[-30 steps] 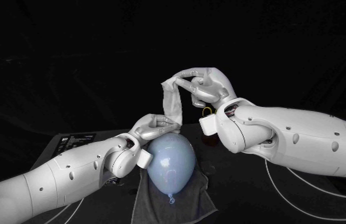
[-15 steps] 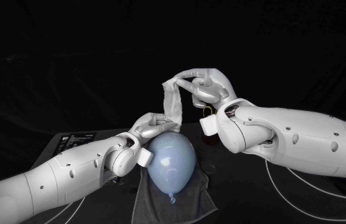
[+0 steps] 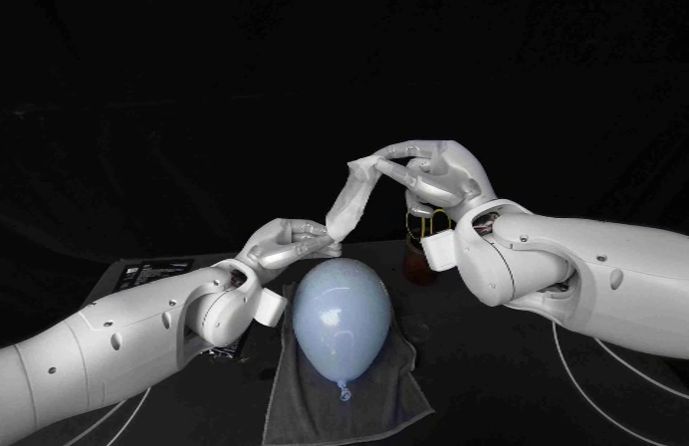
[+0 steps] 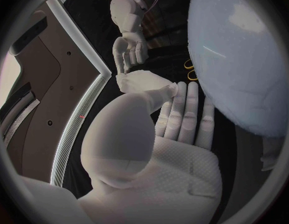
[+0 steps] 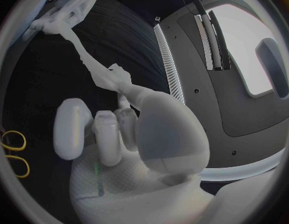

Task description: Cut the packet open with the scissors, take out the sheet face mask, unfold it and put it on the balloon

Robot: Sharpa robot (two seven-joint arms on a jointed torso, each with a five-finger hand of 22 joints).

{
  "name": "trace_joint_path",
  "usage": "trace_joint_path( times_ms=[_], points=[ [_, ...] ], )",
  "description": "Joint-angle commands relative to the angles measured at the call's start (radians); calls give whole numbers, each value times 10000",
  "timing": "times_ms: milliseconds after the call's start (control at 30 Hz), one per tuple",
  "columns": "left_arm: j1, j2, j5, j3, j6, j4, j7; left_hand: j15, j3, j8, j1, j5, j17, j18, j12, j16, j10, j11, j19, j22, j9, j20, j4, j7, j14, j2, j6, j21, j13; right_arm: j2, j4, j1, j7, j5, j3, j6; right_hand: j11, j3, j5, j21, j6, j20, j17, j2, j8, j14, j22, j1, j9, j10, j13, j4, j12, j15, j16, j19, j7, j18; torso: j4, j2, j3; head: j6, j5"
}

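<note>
- The left hand [image 3: 288,243] and the right hand [image 3: 434,175] each pinch one end of the folded mask [image 3: 350,199].
- The step is unfolding; next I think it must be spread open over the balloon [image 3: 342,315].

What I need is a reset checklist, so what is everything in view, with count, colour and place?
Pale blue rubber balloon: one, pale blue, lying on the cloth, knot towards the robot.
White sheet face mask: one, white, folded into a strip, stretched in the air between both hands above the balloon.
Dark grey fabric cloth: one, dark grey, on the table under the balloon.
Flat dark item with pale print: one, black, on the table beyond the left arm; what it is I cannot tell.
Yellow loops: two, yellow, sticking up out of a brown jar; probably scissors handles.
Black table: one, black.
Left robot hand: one, silver, pinches the mask's lower end.
Right robot hand: one, silver, pinches its upper end.
</note>
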Motion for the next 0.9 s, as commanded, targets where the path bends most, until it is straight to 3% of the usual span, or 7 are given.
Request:
trace_joint_path(
  times_ms=[33, 333, 400, 467, 533, 600, 900],
  points=[
    [56, -290, -154, 38, 524, 274, 97, 2, 281, 267, -210, 43, 41, 67, -78, -5, 110, 4, -211, -31, 1021, 22, -92, 21, 82, -31, -102, -91, 13, -211, 111, -83, 314, 421, -21, 872, -15, 41, 24, -78, 52, -62, 2627, 116, 36, 1061, 1827, -10, 19, 399, 1776, 16, 27, -58, 41, -36, 15, 81, 7, -6, 11, -85, 5],
    [447, -1187, -1385, 66, 1359, 982, -525, -22, 956, 456, -587, 51, 150, -7, -143, 13, 293, -9, -474, -45, 1608, 20, -356, 45, 152, -179, -196, -130, 85, -652, 184, -381, 497, 621, -105, 2311, 8, 37, 24, -284, -41, -46, 2627, 128, 53, 1061, 1774, -99, 37, 358, 1742, 16, -22, -36, 41, -126, 37, 118, 21, -21, 31, -198, 57],
    [567, -1353, -1630, 66, 1485, 1064, -745, -27, 1131, 484, -674, 55, 173, -7, -151, 21, 322, -10, -444, -35, 1728, 18, -426, 51, 165, -221, -207, -113, 103, -731, 163, -466, 475, 626, -130, 2935, 13, 35, 25, -318, -60, -43, 2627, 132, 58, 1061, 1765, -110, 41, 351, 1738, 9, -29, -31, 41, -142, 41, 124, 28, -37, 62, -251, 122],
    [671, -1495, -1857, 66, 1621, 1143, -953, -39, 1484, 532, -923, 58, 225, -5, -159, 42, 380, -19, -375, -13, 1991, 17, -577, 44, 192, -324, -222, -68, 148, -804, 153, -539, 357, 530, -164, 3622, 17, 32, 25, -393, -76, -38, 2627, 134, 65, 1061, 1746, -119, 46, 332, 1720, -2, -53, -26, 41, -175, 44, 137, 19, -36, 63, -286, 137],
    [771, -1614, -2101, 65, 1787, 1227, -1181, -74, 1801, 555, -1137, 167, 276, 22, -142, 81, 451, -47, -115, 36, 2216, 11, -760, 15, 231, -410, -215, 32, 207, -867, 153, -605, 192, 373, -201, 4146, 25, 22, 25, -503, -105, -29, 2627, 143, 85, 1061, 1718, -140, 61, 291, 1684, -25, -103, -15, 41, -228, 51, 157, 3, -39, 77, -314, 142],
    [886, -1741, -2369, 64, 2087, 1333, -1495, -111, 2003, 580, -1426, 571, 353, 93, -99, 163, 563, -81, 269, 115, 2477, -3, -926, -6, 305, -485, -174, 205, 299, -919, 132, -671, 3, 227, -254, 4482, 28, 15, 25, -560, -119, -25, 2627, 143, 94, 1061, 1703, -147, 67, 272, 1667, -37, -125, -12, 41, -254, 53, 167, 2, -26, 59, -355, 128],
    [1265, -2323, -3092, 55, 3916, 1955, -3203, -175, 1999, 478, -1811, 753, 511, 473, -37, 348, 686, -141, 889, 418, 2979, -90, -1309, -50, 387, -369, -118, 856, 520, -970, -233, -1258, -398, 397, -368, 4252, 41, 19, 43, -684, -196, -14, 2627, 129, 111, 1061, 1671, -121, 82, 208, 1602, -143, -210, -3, 41, -312, 75, 192, 22, -39, 70, -719, 119]
  ],
)
